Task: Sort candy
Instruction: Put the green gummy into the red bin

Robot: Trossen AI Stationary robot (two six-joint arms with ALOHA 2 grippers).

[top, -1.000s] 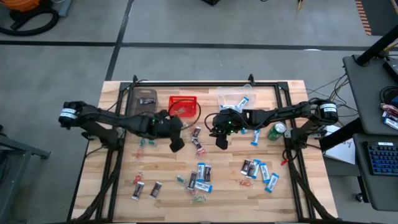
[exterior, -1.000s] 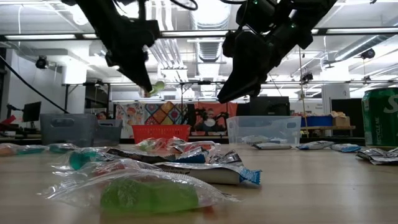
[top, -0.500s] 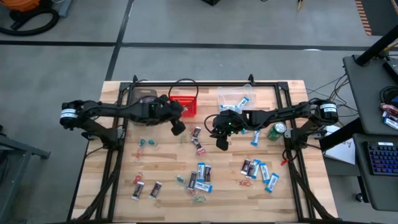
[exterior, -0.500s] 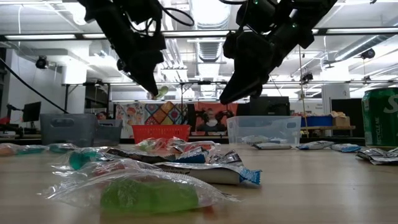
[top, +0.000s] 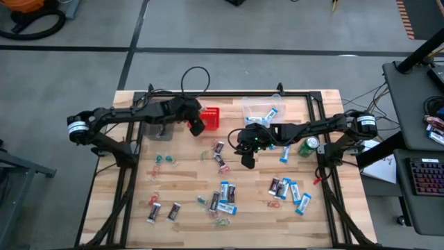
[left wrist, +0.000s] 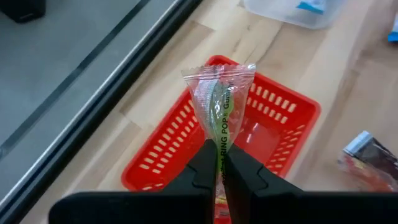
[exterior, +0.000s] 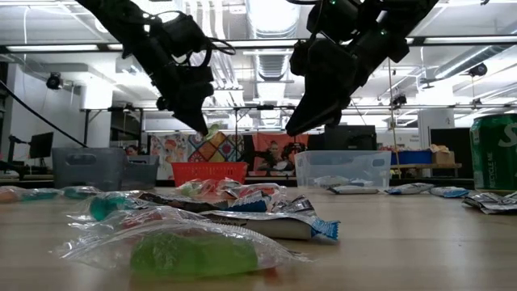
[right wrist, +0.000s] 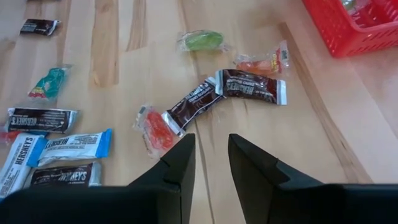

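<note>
Two arms work from above: the left gripper (top: 197,127) hangs beside the red basket (top: 210,111), the right gripper (top: 247,158) over scattered candy (top: 223,196). Its wrist view shows the left pinching a green sweet (left wrist: 220,106) by its crinkly wrapper tail, light, soft, slippery. Right's jaws stand slightly apart, empty, above brown bars (right wrist: 251,86).

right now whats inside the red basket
Little shows: a pale wrapped piece or two on the red basket's floor. The green candy pinched in the left end effector above it covers part of the inside.
</note>
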